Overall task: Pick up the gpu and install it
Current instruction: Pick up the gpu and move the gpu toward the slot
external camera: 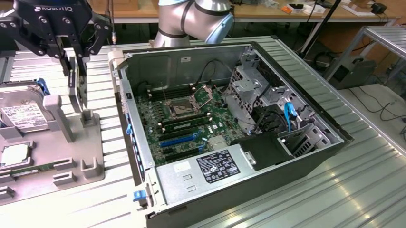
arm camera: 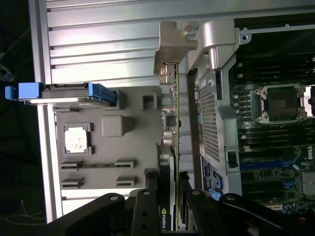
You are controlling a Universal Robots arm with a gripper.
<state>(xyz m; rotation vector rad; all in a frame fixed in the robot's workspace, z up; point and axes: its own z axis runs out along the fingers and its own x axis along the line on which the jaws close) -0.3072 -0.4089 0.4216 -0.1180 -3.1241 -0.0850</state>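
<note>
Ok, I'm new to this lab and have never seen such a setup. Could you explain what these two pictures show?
This is a robot arm with a pincer at its end for grasping things. One picture comes from a camera standing off the arm that takes in the whole bench. The other comes from a camera on the arm's wrist, looking along the pincer. On the ribbed metal table stands an open computer case with its motherboard exposed. Beside it, toward the exterior view's left, is a grey tray of parts, among them a hard drive and a processor chip. The pincer is closed on the gpu, a thin card held on edge over the tray, outside the case. Whether its lower end touches the tray I cannot tell.
</note>
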